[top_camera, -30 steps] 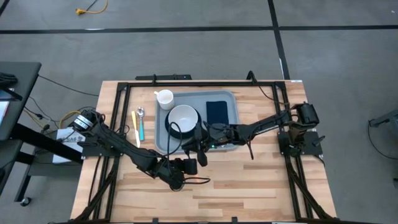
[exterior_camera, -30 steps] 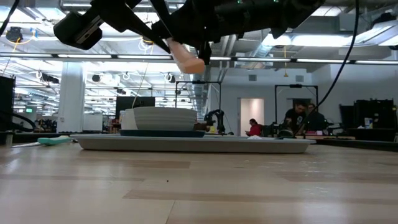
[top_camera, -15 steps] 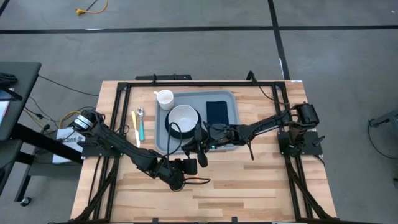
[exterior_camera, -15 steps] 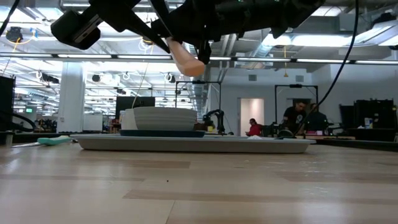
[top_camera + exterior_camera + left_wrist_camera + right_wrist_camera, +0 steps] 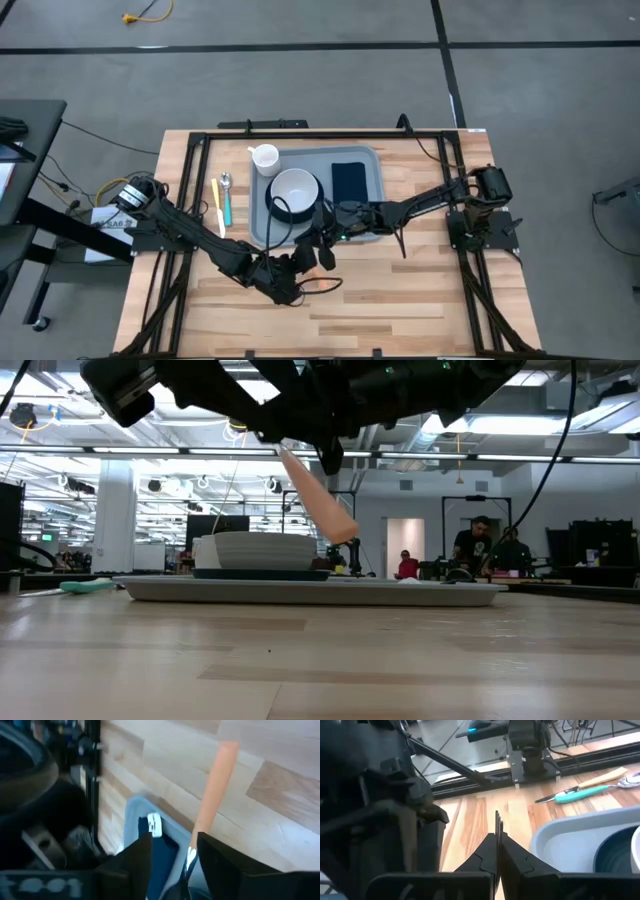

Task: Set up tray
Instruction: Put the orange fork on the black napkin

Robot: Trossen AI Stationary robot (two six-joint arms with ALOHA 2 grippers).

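A peach-handled utensil [image 5: 318, 495] hangs slanting above the near rim of the grey-blue tray [image 5: 372, 160]. In the high view the handle [image 5: 325, 258] shows just off that rim. My right gripper [image 5: 496, 836] is shut on its metal end. My left gripper [image 5: 175, 842] stands open around the utensil's metal neck [image 5: 190, 856], the handle [image 5: 216, 790] pointing away from it. On the tray rest a white bowl [image 5: 295, 190] on a dark plate and a navy napkin [image 5: 350, 180]. My right gripper pinches the utensil's thin metal end [image 5: 497, 820] between its two shut fingers, and the tip sticks out past the fingertips. The utensil is lifted clear, its peach handle slanting down with the free end [image 5: 345, 532] lowest. My left gripper: the neck lies close to one finger [image 5: 207, 852]; whether they touch, I cannot tell.
A white cup [image 5: 265, 157] stands by the tray's far left corner. A teal-handled and a cream-handled utensil [image 5: 222, 205] lie left of the tray. Black frame rails run along the table edges. Bare wood lies near the table's near edge [image 5: 400, 300].
The peach handle has tipped from nearly level to slanting downward, and its free end is now lower, but still well above the table. My left gripper has shifted a little toward the tray and turned. My right arm has kept still.
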